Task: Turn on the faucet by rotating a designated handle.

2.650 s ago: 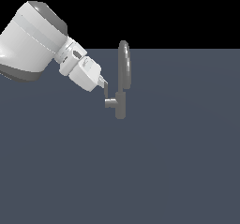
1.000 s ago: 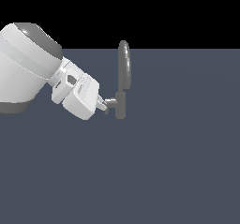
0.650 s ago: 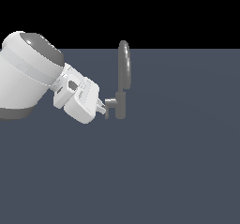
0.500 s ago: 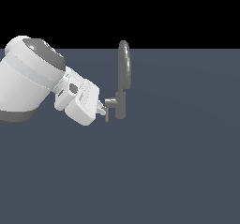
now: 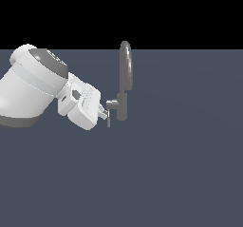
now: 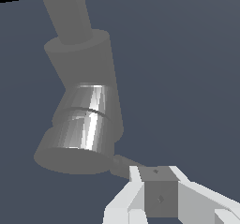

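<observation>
The grey faucet (image 5: 123,106) stands on the dark floor, its tall arched spout (image 5: 125,68) rising above the short body. A short stub sticks out toward the exterior view's left, and the thin handle (image 5: 109,119) hangs down from its end. My gripper (image 5: 102,112) is shut, with its tips right against the handle's upper part and nothing held between them. In the wrist view the faucet (image 6: 86,73) takes up the left half of the frame. There the handle (image 6: 123,163) pokes out from the shiny stub to my gripper (image 6: 157,177), whose white fingers (image 6: 134,186) sit tight together.
The big white arm link (image 5: 31,86) fills the exterior view's left side. A flat dark grey floor (image 5: 180,164) spreads around the faucet.
My gripper has dropped lower and drawn slightly toward the exterior view's left. The handle has swung from standing upward from the stub to hanging downward.
</observation>
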`<state>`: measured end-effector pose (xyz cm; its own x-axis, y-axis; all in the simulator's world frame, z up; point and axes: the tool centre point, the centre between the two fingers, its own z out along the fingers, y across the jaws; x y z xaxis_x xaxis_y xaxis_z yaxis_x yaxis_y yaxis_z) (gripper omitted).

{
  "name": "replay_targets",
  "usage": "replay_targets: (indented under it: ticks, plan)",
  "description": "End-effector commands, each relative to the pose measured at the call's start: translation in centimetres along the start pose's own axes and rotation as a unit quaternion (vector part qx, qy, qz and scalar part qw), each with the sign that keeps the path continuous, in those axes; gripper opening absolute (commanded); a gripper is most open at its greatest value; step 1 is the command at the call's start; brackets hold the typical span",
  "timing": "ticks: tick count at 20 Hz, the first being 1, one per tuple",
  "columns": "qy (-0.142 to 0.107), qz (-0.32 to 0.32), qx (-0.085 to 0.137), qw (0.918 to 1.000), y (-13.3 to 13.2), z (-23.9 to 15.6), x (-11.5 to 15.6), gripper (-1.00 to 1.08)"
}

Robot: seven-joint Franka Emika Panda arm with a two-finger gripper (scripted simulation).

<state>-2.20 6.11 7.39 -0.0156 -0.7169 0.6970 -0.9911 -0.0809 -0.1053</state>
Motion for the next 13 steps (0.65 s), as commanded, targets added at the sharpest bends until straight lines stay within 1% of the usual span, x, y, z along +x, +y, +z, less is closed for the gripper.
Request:
replay_targets:
  ticks: [1, 13]
  plan:
    - [0.003, -0.002, -0.005, 1.0000, -0.2, 1.2, -0.5, -1.00]
    - [0.006, -0.007, -0.020, 0.9998, -1.6, 4.4, -2.6, -1.00]
